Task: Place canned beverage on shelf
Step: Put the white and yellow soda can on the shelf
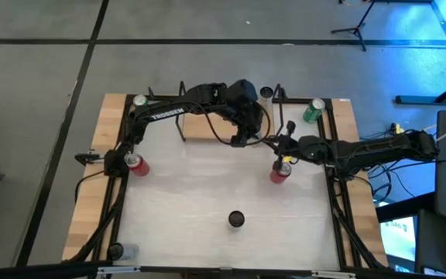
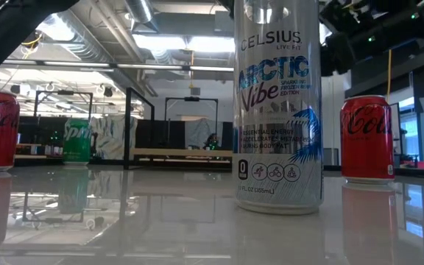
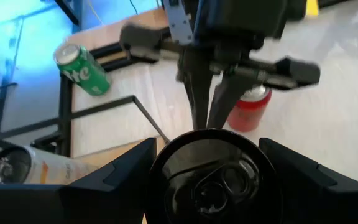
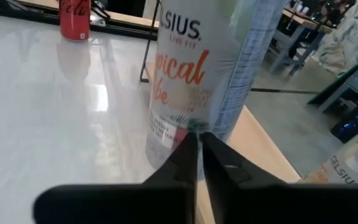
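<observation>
While the left gripper (image 3: 207, 186) pinches a dark-topped can (image 3: 211, 180) between its fingers over the shelf (image 1: 207, 126) at the table's (image 1: 200, 186) far edge, the right gripper (image 4: 197, 155), fingers pressed together, faces it there, touching the can's Celsius label only its own wrist view shows.

Table (image 1: 169, 194) seen from above. Shelf (image 1: 207, 128) at far edge, centre. Left tool (image 1: 241, 133) over shelf's right part, clamped on can (image 3: 211, 180). Right tool (image 1: 283, 147) just right of it, fingers together, above can (image 1: 280, 172) standing on table. Another can (image 1: 136, 164) at left side, beside left arm. Can (image 1: 235, 220) near centre front. Standing can (image 1: 313, 111) in far right corner. Can (image 1: 139, 100) in far left corner. Can (image 1: 121, 251) at near left edge.
</observation>
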